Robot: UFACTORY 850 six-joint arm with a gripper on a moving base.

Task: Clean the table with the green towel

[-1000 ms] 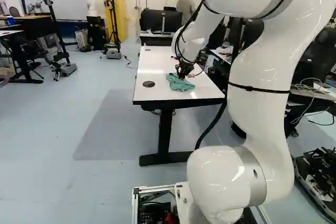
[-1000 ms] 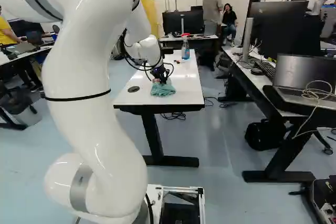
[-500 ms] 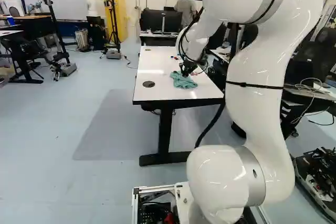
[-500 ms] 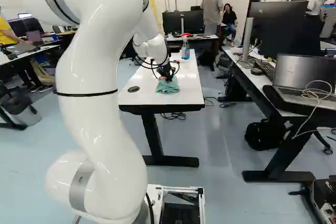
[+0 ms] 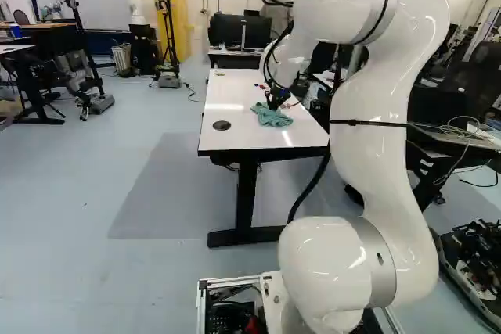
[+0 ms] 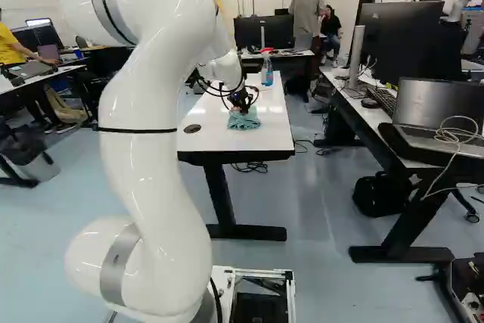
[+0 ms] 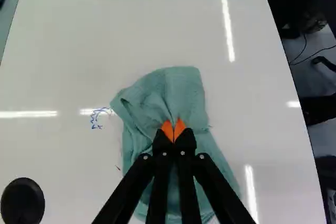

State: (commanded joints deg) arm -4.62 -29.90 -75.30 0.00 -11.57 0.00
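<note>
Over the near half of the white-topped bench [image 5: 227, 134], the glossy white arm [image 6: 155, 164] reaches forward from its low joint. It climbs through a thick, curved upper link, bends at a high elbow, then slopes ahead and down to the towel. A thin black strap [image 5: 368, 123] rings the upper link, and black cables loop about the wrist. The black two-fingered gripper [image 6: 243, 104] points down, near the middle of the bench's width.

Seen from the wrist, the gripper [image 7: 173, 129] is clenched on a raised fold of the blue-green cloth towel [image 7: 168, 90], its pointed orange pads [image 7: 167, 128] close together. The towel lies on the bench, between a round black disc [image 7: 22, 201] toward the near left corner and the bench's right edge, closer to the near edge than to the far one. The cloth looks soft and matt, rumpled into broad folds, with one part spread ahead of the fingers and more under them.

Beside the towel, on the disc's side, a looping blue scribble [image 7: 100, 115] marks the smooth, shiny top; I cannot make out any letters in it. Farther along lie some small red and blue items [image 5: 261, 87]. Near the far right corner stands a clear spray bottle with blue liquid and a red head [image 6: 267, 72].
</note>
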